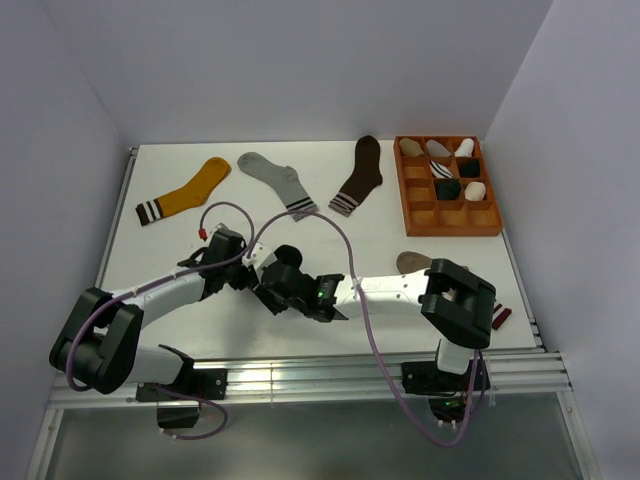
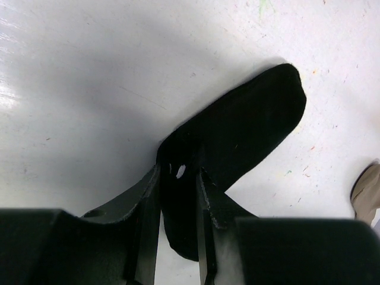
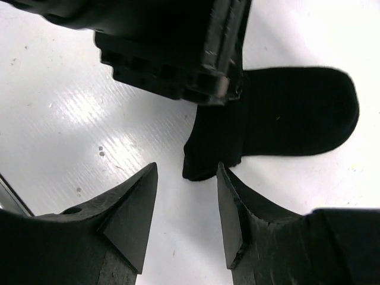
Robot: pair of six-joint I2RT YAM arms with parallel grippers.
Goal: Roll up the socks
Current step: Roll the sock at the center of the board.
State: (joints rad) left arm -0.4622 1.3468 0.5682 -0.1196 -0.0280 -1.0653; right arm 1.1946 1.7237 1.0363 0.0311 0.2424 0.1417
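**A:** What sits on the white table (image 1: 470, 265)?

**B:** At upper right of the top view is an orange wooden tray with square compartments (image 1: 450, 231), several holding rolled bundles. Along the top edge lie a mustard-yellow sock (image 1: 190, 193), a light grey sock (image 1: 275, 178) and a dark brown sock (image 1: 362, 175). All three are well apart from the grippers. A taupe fabric sock (image 1: 410, 262) lies right of centre, partly hidden by the right arm (image 1: 455, 300).

**A:** And the one being worked?

**B:** It's the plain charcoal-black fabric sock (image 2: 249, 124), mid-table where both grippers meet. In the left wrist view its long axis runs from bottom centre to upper right.

**A:** The grippers?

**B:** The left gripper (image 2: 178, 178) pinches the sock's near end. The right gripper (image 3: 186, 169) is spread and holds nothing. The sock's bent corner lies just past its tips, and the foot stretches toward the right of its frame.

**A:** Anything in the way?

**B:** Only the left gripper's body, which crowds the top of the right wrist view. I judge the right should come in beside it.
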